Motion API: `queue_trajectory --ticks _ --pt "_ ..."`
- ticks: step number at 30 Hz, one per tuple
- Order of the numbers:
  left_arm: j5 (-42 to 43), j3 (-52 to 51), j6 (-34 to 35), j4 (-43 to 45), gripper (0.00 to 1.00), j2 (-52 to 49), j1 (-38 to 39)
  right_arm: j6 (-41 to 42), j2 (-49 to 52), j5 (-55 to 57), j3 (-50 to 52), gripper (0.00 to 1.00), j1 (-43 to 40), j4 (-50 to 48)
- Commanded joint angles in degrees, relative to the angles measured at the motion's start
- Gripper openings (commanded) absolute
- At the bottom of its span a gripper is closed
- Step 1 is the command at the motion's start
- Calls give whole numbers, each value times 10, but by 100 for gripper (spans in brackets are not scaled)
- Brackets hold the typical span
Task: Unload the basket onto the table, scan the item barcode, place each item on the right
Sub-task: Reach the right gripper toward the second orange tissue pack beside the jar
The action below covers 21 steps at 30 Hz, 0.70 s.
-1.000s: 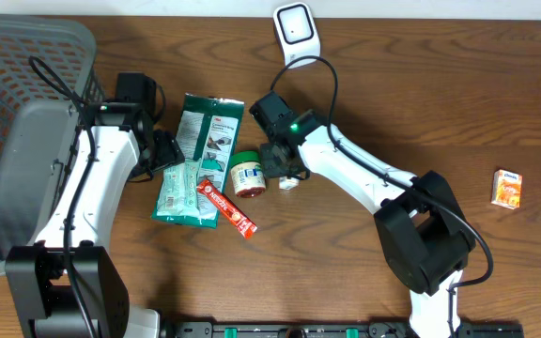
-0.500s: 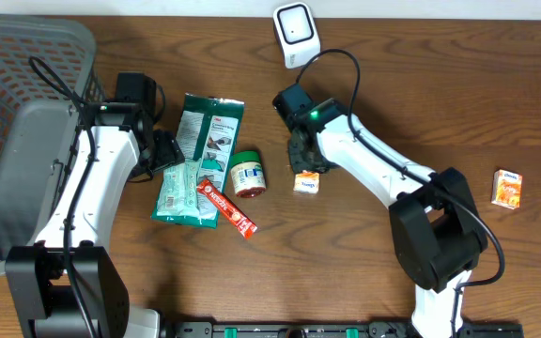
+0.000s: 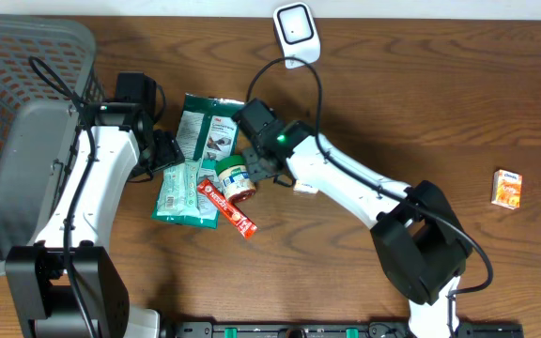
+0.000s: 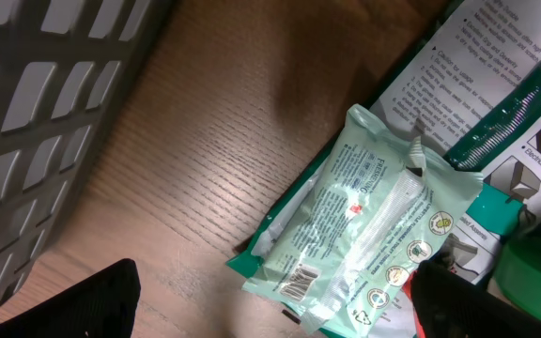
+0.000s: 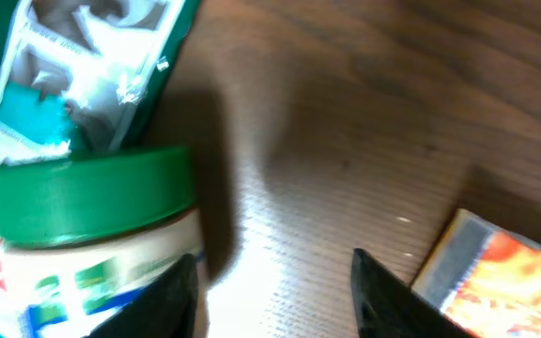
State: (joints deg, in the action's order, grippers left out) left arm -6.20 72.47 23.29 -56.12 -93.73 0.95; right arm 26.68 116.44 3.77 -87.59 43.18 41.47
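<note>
The white barcode scanner [image 3: 292, 28] stands at the table's far edge. A small orange box [image 3: 305, 187] lies on the wood, seen in the right wrist view as the orange box [image 5: 496, 277] just right of the fingers. My right gripper [image 3: 255, 172] [image 5: 275, 291] is open over bare table between that box and a green-lidded jar [image 3: 236, 176] [image 5: 92, 225]. My left gripper [image 3: 162, 150] [image 4: 270, 310] hangs wide open over a pale green wipes packet [image 3: 184, 192] [image 4: 374, 225], holding nothing.
A larger green pack [image 3: 209, 131] and a red stick pack [image 3: 225, 207] lie around the jar. A grey mesh basket [image 3: 26, 56] fills the left side. Another orange box [image 3: 507, 188] sits alone at the far right.
My right gripper opened, then swung left to the jar. The left arm has not moved.
</note>
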Motion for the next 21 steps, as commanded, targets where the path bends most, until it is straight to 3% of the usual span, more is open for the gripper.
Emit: queue_trajectory --ticks 1,3,5,21 --pt "-5 7 -1 -1 93 12 -2 5 -11 36 -4 19 20 -1" --pt "-5 7 -1 -1 93 12 -2 19 -8 44 -2 6 22 1" --pt "-5 7 -1 -1 93 12 -2 38 -5 43 4 2 22 1" --pt "-5 7 -1 -1 93 12 -2 50 9 68 29 5 10 10"
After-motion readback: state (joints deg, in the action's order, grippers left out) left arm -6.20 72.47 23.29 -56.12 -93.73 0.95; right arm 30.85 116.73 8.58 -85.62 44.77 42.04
